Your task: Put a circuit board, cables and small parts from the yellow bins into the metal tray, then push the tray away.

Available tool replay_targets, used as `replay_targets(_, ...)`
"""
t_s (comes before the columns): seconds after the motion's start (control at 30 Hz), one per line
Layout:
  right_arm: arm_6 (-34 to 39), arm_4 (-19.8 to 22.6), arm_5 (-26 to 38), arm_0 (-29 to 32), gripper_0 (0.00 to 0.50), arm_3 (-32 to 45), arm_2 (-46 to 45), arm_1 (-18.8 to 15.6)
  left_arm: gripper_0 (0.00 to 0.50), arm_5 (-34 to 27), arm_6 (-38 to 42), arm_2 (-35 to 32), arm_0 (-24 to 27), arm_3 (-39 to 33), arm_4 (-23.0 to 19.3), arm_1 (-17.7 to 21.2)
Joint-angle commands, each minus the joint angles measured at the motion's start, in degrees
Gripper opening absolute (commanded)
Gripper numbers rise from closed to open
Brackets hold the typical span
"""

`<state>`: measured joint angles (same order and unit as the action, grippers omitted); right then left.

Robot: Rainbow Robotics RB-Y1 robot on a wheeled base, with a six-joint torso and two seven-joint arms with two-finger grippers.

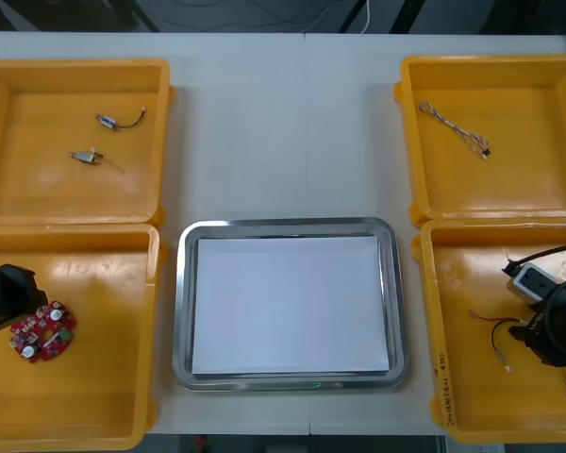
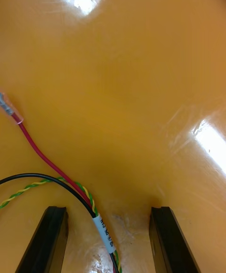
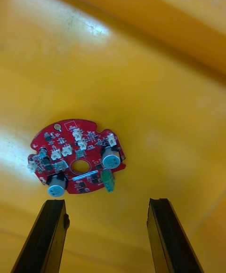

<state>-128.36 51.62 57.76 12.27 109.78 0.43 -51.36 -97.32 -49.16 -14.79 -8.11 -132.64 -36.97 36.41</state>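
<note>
Both arms of the robot reach into the bins nearest it. The left gripper (image 3: 107, 202) is low inside the near left yellow bin (image 1: 75, 415), its black fingers (image 3: 49, 235) spread wide and holding nothing. The round red circuit board (image 3: 77, 157) lies flat on the bin floor just beyond the fingertips, component side up, apart from both.

Across the table, the right gripper (image 2: 107, 209) is down in the near right yellow bin (image 1: 472, 377), its fingers also standing wide apart and holding nothing. A bundle of cables runs up between them, closer to one finger than the other, bound by a white printed sleeve (image 2: 103, 233). From there a red cable (image 2: 37, 148), a black cable (image 2: 47, 179) and a green-and-yellow twisted pair (image 2: 28, 190) fan out over the bin floor.

The metal tray (image 1: 181, 311), white inside, sits at the centre of the table between the bins, with nothing in it. In the far left yellow bin (image 1: 38, 189) lie two small metal parts (image 1: 87, 157), near each other. In the far right yellow bin (image 1: 528, 179) rests a pale twisted cable (image 1: 457, 130).
</note>
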Motion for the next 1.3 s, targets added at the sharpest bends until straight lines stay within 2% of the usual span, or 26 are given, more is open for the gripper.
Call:
replay_targets(0.03, -1.5, -0.6, -0.6, -0.7, 0.5, -0.5, 1.1, -1.8, 0.5, -0.5, 3.8, 2.0, 1.5, -1.7, 2.7, -3.6)
replay_targets(0.2, -1.1, -0.6, -0.6, -0.7, 0.495, -0.8, 1.1, -1.9, 0.5, -0.5, 4.7, 3.6, 1.3, -1.7, 6.3, -6.0)
replay_targets(0.23, -1.1, -0.4, -0.6, -0.6, 0.446, -0.9, 1.1, -1.9, 0.5, -0.5, 4.9, 3.9, 1.1, -1.6, 7.0, -6.4)
replay_targets(0.27, -1.1, -0.5, -0.6, -0.6, 0.43, -1.0, 1.1, -1.9, 0.5, -0.5, 4.9, 4.0, 1.0, -1.6, 7.2, -6.6)
replay_targets(0.3, -1.0, -0.6, -0.6, -0.6, 0.395, -1.0, 1.1, -1.9, 0.5, -0.3, 5.0, 4.0, 0.7, -1.6, 7.2, -6.9)
replay_targets(0.33, -1.0, -0.6, -0.6, -0.5, 0.305, -1.0, 1.1, -1.9, 0.5, 0.0, 5.1, 4.1, 0.5, -1.6, 7.0, -7.1)
replay_targets(0.37, -0.9, -0.6, -0.6, -0.5, 0.246, -1.0, 1.1, -1.8, 0.5, 0.3, 5.1, 4.2, 0.2, -1.6, 6.9, -7.1)
replay_targets(0.4, -1.0, -0.6, -0.6, -0.5, 0.145, -1.0, 1.1, -1.9, 0.5, 1.0, 5.3, 4.5, -0.2, -1.4, 6.9, -7.1)
replay_targets(0.43, -0.8, -0.6, -0.7, -0.5, 0.1, -1.0, 1.1, -1.9, 0.5, 2.1, 5.5, 4.9, -0.9, -1.1, 7.0, -7.2)
replay_targets(0.47, -0.8, -0.6, -0.6, -0.5, 0.084, -1.0, 1.1, -1.8, 0.5, 2.7, 5.6, 5.1, -1.0, -1.0, 7.0, -7.2)
replay_targets(0.53, -0.8, -0.4, -0.6, -0.5, 0.0, -1.0, 1.1, -1.9, 0.5, 5.2, 5.6, 5.7, -2.4, -0.3, 7.3, -7.2)
replay_targets(0.67, -0.7, 0.1, -1.3, -0.4, 0.0, -1.0, 1.1, -1.9, 0.5, 7.7, 5.7, 6.2, -3.7, 0.9, 7.3, -7.2)
replay_targets(0.9, -0.7, 0.1, -0.7, -0.5, 0.0, 1.3, -1.3, -1.9, 0.5, 8.6, 5.5, 6.8, -4.5, 2.8, 8.7, -7.2)
replay_targets(1.27, 1.3, 1.8, 15.5, -0.5, 0.0, 11.1, -12.5, -1.9, 0.5, 13.0, 5.5, 8.7, -5.6, 6.1, 10.3, -7.1)
replay_targets(1.3, 1.3, 1.8, 15.5, -0.5, 0.0, 11.1, -12.5, -1.9, 0.5, 13.0, 5.5, 8.7, -5.6, 6.1, 10.3, -7.1)
